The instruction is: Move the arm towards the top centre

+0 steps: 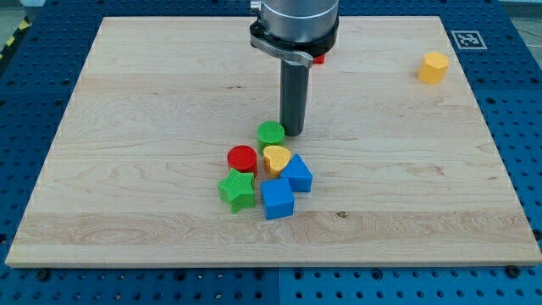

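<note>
My tip (pixel 295 132) rests on the tabletop (pixel 127 127) just right of the green round block (pixel 270 132); the top centre lies straight up the view. There is no gripper.

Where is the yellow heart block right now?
The yellow heart block sits near the board's centre in the cluster, just below the green round block, between the red round block and a blue block.

The arm (pixel 295 21) ran off the view's top — only its lower housing showed. A red block (pixel 319 59) peeked from behind it, shape unreadable. The board (pixel 127 102) lost its bottom-left corner — cut by the view's left edge.
</note>
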